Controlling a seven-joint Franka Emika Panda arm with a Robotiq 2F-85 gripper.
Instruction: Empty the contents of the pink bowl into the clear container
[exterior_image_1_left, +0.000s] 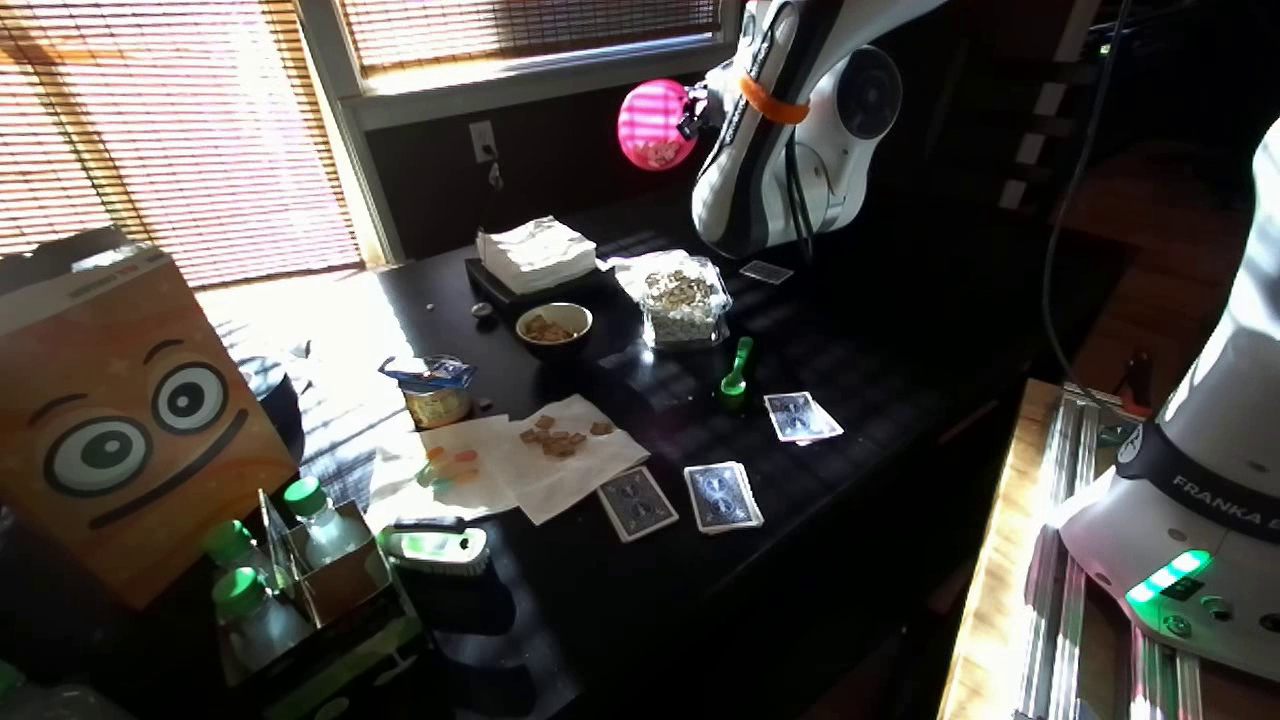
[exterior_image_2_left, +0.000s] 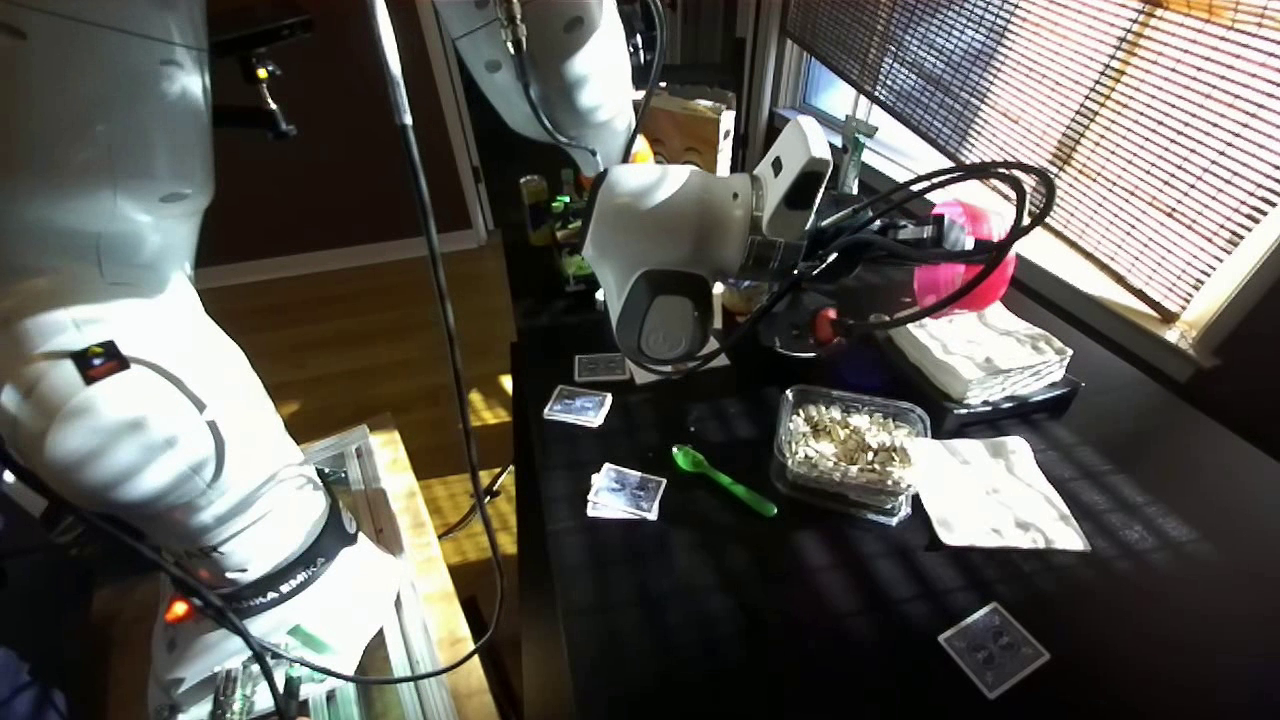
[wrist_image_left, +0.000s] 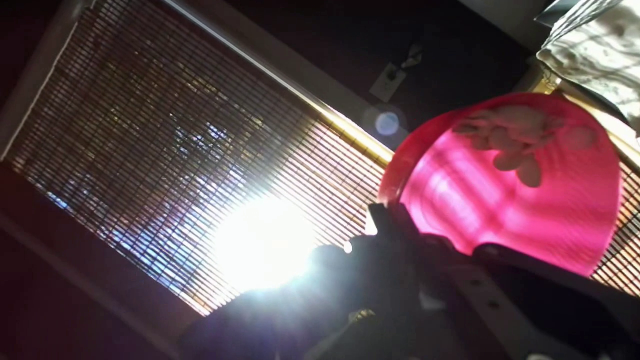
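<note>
Only the exterior views show me the clear container (exterior_image_2_left: 840, 488). My gripper (exterior_image_1_left: 691, 114) is closed tight, pinching the pink bowl (exterior_image_1_left: 650, 122) by its rim.

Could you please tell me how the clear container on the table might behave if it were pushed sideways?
The clear container would probably slide rather than tip, as it looks squat on the dark tabletop. Its thin, transparent look suggests that it might flex under a firm push. The loose pale pieces inside could spill over the open top if jolted.
</note>
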